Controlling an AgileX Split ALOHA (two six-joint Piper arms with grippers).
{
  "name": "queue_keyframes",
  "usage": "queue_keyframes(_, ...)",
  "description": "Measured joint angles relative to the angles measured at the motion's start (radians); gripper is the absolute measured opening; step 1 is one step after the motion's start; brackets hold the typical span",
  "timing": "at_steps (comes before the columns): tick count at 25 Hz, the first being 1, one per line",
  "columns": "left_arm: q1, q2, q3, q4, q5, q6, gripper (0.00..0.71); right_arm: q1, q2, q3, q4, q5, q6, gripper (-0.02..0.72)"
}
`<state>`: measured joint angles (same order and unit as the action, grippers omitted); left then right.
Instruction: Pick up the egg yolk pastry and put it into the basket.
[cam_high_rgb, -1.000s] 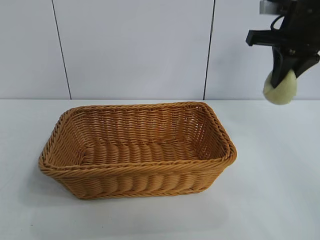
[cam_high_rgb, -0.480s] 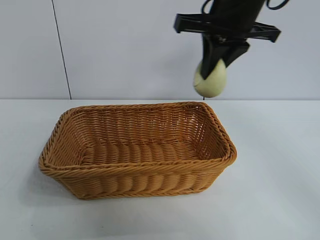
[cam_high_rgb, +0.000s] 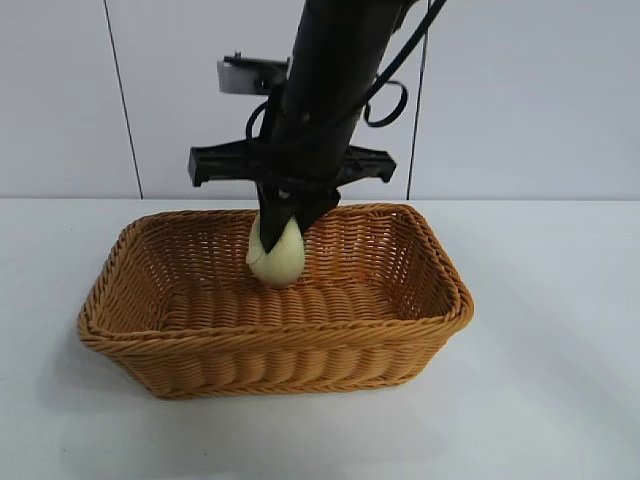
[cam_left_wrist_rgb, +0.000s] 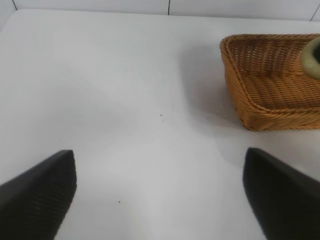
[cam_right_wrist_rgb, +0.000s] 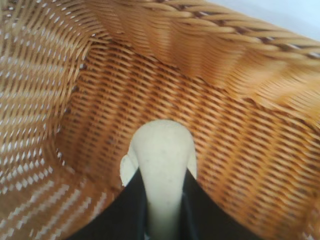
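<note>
The golden-brown wicker basket (cam_high_rgb: 150, 340) stands in the middle of the white table. My right gripper (cam_high_rgb: 283, 222) reaches down into it, shut on the pale cream egg yolk pastry (cam_high_rgb: 277, 256), which hangs just above the basket floor near the back wall. In the right wrist view the pastry (cam_right_wrist_rgb: 162, 155) is squeezed between my black fingers (cam_right_wrist_rgb: 127, 210) over the woven floor (cam_right_wrist_rgb: 235, 150). My left gripper (cam_left_wrist_rgb: 160, 190) is open and empty over bare table, off to the side; its view shows the basket's end (cam_left_wrist_rgb: 260, 95) and an edge of the pastry (cam_left_wrist_rgb: 312, 57).
White table (cam_high_rgb: 550, 400) all round the basket. A white panelled wall stands behind. The right arm and its cables rise above the basket's middle.
My right gripper has carried the pastry leftward from high at the right and lowered it into the basket. The basket has not moved.
</note>
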<state>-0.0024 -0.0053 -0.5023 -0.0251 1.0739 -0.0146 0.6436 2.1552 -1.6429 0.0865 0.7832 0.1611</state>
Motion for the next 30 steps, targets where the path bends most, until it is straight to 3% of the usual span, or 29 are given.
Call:
queue_keyframes(3, 0.000, 0.000, 0.000, 0.000, 0.000, 0.000, 0.648, 0.000, 0.034, 0.000, 0.000, -0.033, 0.020, 0.107)
queue_keyframes(5, 0.000, 0.000, 0.000, 0.000, 0.000, 0.000, 0.648, 0.000, 0.036, 0.000, 0.000, -0.039, 0.024, 0.157)
queue_keyframes(7, 0.000, 0.000, 0.000, 0.000, 0.000, 0.000, 0.648, 0.000, 0.036, 0.000, 0.004, -0.033, 0.026, 0.282)
queue_keyframes(10, 0.000, 0.000, 0.000, 0.000, 0.000, 0.000, 0.648, 0.000, 0.032, -0.004, -0.006, 0.006, 0.026, 0.575)
queue_keyframes(12, 0.000, 0.000, 0.000, 0.000, 0.000, 0.000, 0.648, 0.000, 0.022, -0.027, -0.025, 0.064, 0.026, 0.649)
queue_keyframes(20, 0.000, 0.000, 0.000, 0.000, 0.000, 0.000, 0.648, -0.062, -0.018, -0.307, -0.086, 0.399, 0.021, 0.689)
queue_keyframes(30, 0.000, 0.000, 0.000, 0.000, 0.000, 0.000, 0.648, -0.348, -0.023, -0.362, -0.098, 0.428, -0.023, 0.693)
